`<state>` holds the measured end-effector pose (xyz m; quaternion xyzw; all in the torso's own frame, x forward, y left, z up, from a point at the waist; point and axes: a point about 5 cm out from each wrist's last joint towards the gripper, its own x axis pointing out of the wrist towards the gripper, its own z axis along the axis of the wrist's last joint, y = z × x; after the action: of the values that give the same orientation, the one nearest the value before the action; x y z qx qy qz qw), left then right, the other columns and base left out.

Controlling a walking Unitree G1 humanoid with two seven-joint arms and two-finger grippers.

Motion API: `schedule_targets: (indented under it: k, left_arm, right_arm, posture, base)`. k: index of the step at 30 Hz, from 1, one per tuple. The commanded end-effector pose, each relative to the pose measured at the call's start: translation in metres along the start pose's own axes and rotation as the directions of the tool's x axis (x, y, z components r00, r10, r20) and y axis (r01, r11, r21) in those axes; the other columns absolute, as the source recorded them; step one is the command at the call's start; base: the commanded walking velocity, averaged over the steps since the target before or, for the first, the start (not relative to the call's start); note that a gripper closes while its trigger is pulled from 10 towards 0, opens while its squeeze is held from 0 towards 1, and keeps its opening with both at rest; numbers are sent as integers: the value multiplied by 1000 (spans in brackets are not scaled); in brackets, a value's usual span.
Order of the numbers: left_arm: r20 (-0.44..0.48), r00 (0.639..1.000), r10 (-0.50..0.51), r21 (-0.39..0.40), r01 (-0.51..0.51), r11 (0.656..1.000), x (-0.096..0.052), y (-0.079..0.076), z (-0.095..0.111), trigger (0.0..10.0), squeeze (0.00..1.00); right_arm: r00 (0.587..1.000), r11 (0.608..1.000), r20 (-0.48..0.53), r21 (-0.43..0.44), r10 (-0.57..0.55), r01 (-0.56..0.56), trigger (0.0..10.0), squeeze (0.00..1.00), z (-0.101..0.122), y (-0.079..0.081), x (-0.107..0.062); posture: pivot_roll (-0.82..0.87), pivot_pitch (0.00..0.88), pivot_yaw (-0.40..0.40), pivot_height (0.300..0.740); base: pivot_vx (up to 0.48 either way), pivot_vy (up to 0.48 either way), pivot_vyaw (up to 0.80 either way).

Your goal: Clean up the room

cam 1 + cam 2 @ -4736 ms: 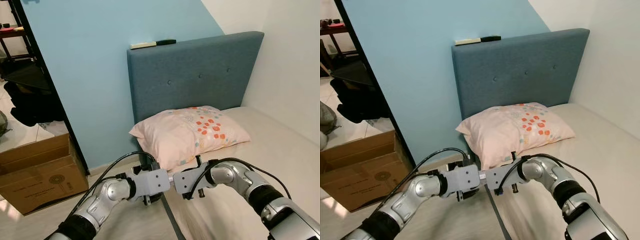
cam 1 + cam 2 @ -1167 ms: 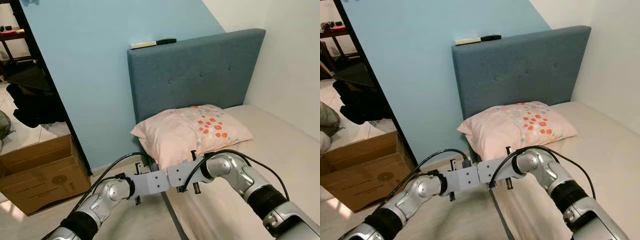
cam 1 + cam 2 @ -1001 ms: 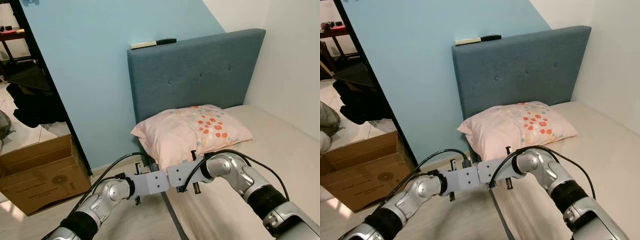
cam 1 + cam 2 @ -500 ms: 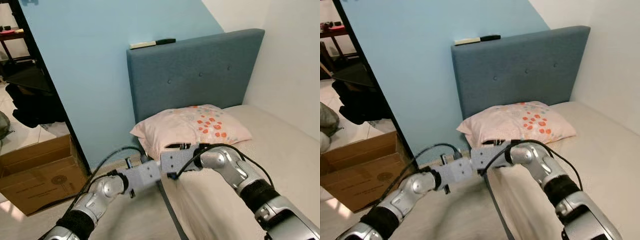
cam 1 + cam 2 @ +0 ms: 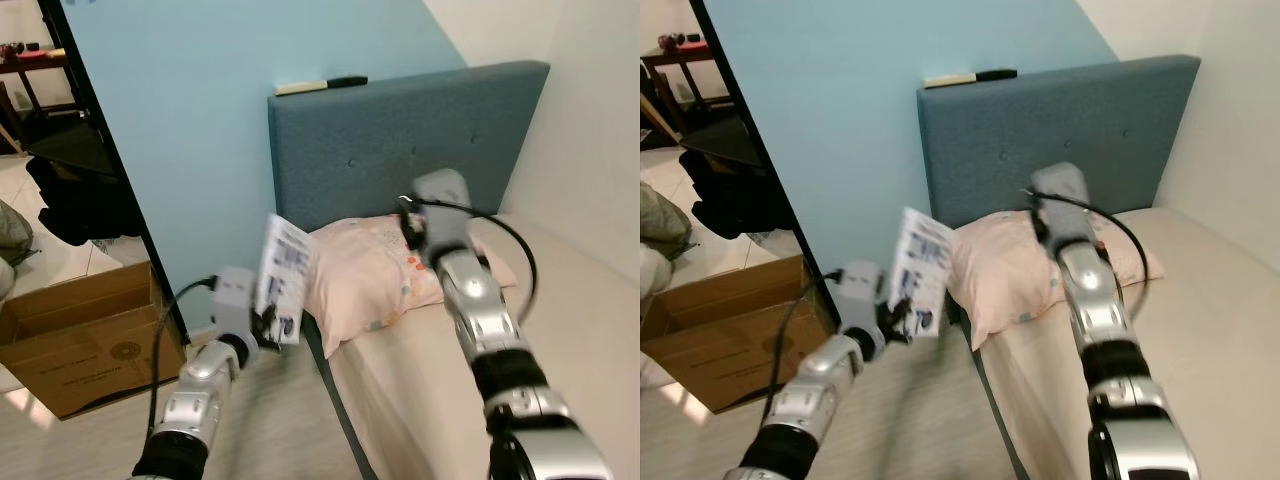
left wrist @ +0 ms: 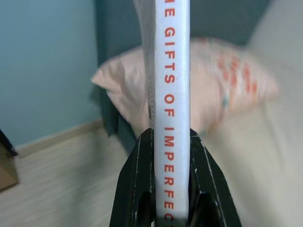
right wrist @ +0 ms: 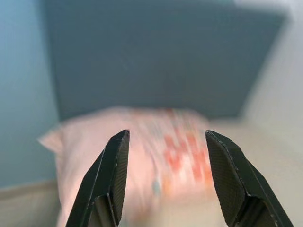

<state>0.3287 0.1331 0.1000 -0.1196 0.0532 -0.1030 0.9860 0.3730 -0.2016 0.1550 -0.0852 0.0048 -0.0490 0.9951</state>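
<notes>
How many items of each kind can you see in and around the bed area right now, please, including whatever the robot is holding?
Books: 1, the white book upright in the left pincer
Pillows: 1, the pink pillow on the bed, with the open right pincer raised before it
Cardboard boxes: 1, the cardboard box on the floor
Headboards: 1, the blue headboard
Total: 4

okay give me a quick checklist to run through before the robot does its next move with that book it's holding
1. Left tool shut on the book: ok, both fingers clamp the white spine.
2. Book held clear of the pillow: ok, it is raised beside the bed edge.
3. Right tool free to help: ok, open and empty, facing the pillow.
4. Drop-off place for the book chosen: cannot tell.
5. Cardboard box out of the left arm's way: ok, it sits off to the left on the floor.
6. Items on the headboard top identified: cannot tell, too small.
</notes>
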Motion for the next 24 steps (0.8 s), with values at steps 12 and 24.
schedule_targets:
  k: [12, 24]
  left_arm:
    - [73, 994, -81, -472, 106, 875, 4, -27, 19, 10000, 0]
    - [145, 980, -133, -573, 193, 797, -9, -18, 32, 10000, 0]
  right_arm:
    - [881, 867, -308, 459, 359, -193, 10000, 0, -62, 63, -40]
    - [709, 580, -186, 728, 680, -365, 10000, 0, -64, 102, -83]
  posture:
    - [82, 11, 60, 740]
    - [86, 18, 64, 740]
  base:
    - [0, 0, 0]
    - [0, 0, 0]
